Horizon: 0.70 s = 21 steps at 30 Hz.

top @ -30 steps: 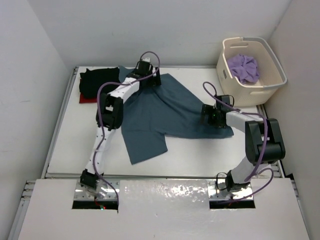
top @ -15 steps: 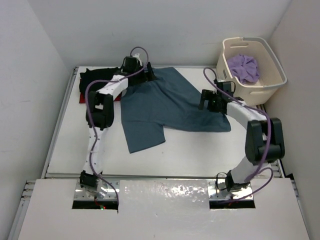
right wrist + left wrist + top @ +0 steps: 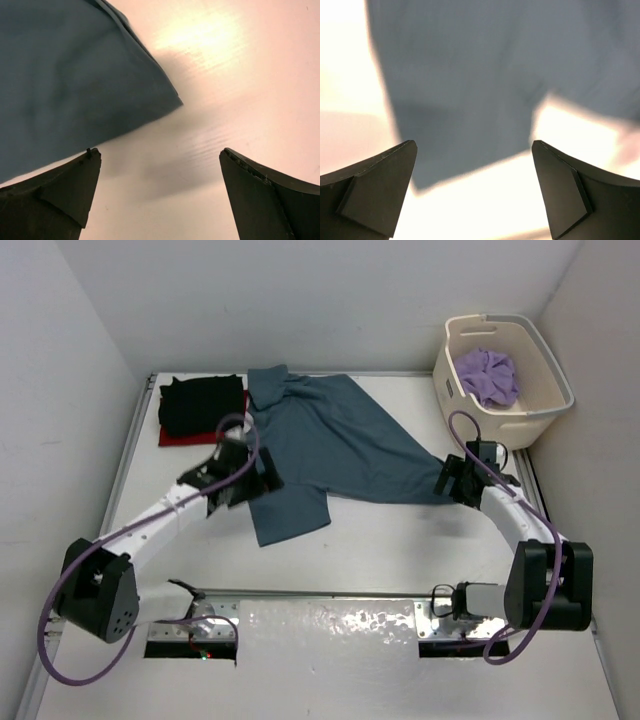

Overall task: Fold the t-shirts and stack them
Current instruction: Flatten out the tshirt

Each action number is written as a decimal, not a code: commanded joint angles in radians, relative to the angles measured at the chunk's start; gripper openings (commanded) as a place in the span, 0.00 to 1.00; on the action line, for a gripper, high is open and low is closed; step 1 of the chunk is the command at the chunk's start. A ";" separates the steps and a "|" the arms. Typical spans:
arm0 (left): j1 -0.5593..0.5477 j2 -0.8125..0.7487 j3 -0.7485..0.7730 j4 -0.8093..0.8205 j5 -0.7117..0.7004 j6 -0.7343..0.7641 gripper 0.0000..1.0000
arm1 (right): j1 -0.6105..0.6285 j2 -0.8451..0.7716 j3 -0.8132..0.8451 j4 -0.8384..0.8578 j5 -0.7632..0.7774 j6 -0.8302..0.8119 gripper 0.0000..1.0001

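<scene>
One teal-blue t-shirt (image 3: pixel 340 445) lies mid-tabletop (image 3: pixel 380 540). One black t-shirt (image 3: pixel 200 405) sits on one red t-shirt (image 3: pixel 175 438) at the far left corner, and one purple t-shirt (image 3: pixel 487 375) is in the basket (image 3: pixel 495 425). That makes four shirts, one basket and two arms: the left arm (image 3: pixel 160 515) and the right arm (image 3: pixel 520 520).

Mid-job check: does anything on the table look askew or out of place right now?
The teal-blue t-shirt lies spread but skewed diagonally across the table, its far end bunched beside the folded black t-shirt. The lavender t-shirt sits crumpled in the basket. Nothing looks spilled or damaged.
</scene>
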 commanded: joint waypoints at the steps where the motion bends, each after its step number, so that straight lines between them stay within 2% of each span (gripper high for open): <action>1: -0.057 -0.070 -0.164 -0.133 -0.006 -0.170 1.00 | -0.002 -0.043 -0.018 0.016 0.065 0.040 0.99; 2: -0.058 -0.088 -0.235 -0.127 0.017 -0.186 1.00 | -0.001 -0.044 -0.021 0.019 0.066 0.038 0.99; 8: -0.066 -0.130 -0.368 -0.071 0.041 -0.242 1.00 | -0.004 -0.031 -0.020 0.023 0.058 0.037 0.99; 12: -0.066 -0.075 -0.363 -0.045 0.007 -0.217 0.97 | -0.002 -0.020 -0.030 0.046 0.028 0.035 0.99; 17: -0.066 0.023 -0.331 -0.008 -0.007 -0.201 0.83 | -0.002 -0.015 -0.026 0.032 0.045 0.029 0.99; 20: -0.074 0.074 -0.291 -0.038 -0.025 -0.178 0.68 | -0.005 -0.012 -0.024 0.026 0.083 0.029 0.99; 21: -0.080 0.082 -0.288 -0.040 -0.024 -0.172 0.58 | -0.005 -0.011 -0.023 0.022 0.086 0.032 0.99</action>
